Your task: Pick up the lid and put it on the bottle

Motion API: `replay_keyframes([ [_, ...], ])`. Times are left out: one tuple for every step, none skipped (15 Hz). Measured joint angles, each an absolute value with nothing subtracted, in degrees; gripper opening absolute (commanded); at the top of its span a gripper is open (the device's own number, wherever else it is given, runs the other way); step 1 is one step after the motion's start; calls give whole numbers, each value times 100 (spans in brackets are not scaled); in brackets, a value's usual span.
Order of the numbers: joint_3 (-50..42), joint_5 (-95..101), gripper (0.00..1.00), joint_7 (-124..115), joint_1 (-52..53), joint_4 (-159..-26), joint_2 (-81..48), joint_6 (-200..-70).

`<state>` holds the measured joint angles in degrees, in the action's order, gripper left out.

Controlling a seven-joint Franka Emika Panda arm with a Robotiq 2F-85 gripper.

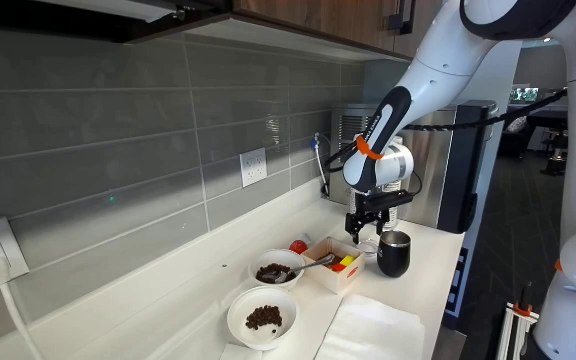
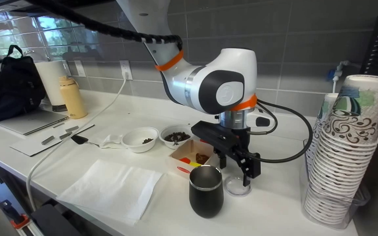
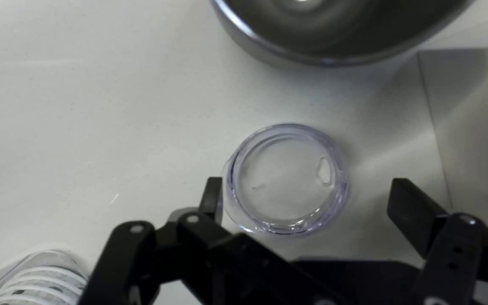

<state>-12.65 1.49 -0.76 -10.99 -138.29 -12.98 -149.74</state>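
The clear round lid lies flat on the white counter in both exterior views (image 1: 368, 247) (image 2: 236, 187) and in the wrist view (image 3: 286, 180). The bottle, a dark grey-black tumbler, stands upright and open-topped beside it in both exterior views (image 1: 394, 256) (image 2: 206, 198); part of its rim and inside shows at the top of the wrist view (image 3: 333, 34). My gripper is open and empty above the lid (image 1: 368, 235) (image 2: 234, 173) (image 3: 307, 188). In the wrist view the left finger is close to the lid's edge; a wide gap separates the right finger from it. Whether the left finger touches cannot be told.
A small open box (image 1: 327, 280) (image 3: 472, 140) with colourful items stands close to the lid and bottle. Two white bowls (image 1: 263, 337) (image 2: 139, 149) hold dark pieces. Stacked paper cups (image 2: 336, 173) stand in a clear holder. A white napkin (image 2: 110, 190) lies on the counter.
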Motion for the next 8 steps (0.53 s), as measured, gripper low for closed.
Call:
replay_keyframes([
  [-1265, 149, 100, -101, -1099, -13792, -1359, -14974],
  [-1267, 149, 100, -120, -1099, -13758, -1419, -14974],
  [-1272, 149, 100, -143, -1099, -13722, -1480, -14974],
  [-1280, 149, 100, -175, -1099, -13687, -1540, -14977],
  [-1288, 149, 100, -206, -1099, -13650, -1599, -14978],
  [-1295, 149, 100, -233, -1099, -13614, -1657, -14980],
  [-1299, 149, 100, -260, -1099, -13580, -1709, -14981],
  [-1301, 149, 100, -288, -1099, -13547, -1761, -14981],
])
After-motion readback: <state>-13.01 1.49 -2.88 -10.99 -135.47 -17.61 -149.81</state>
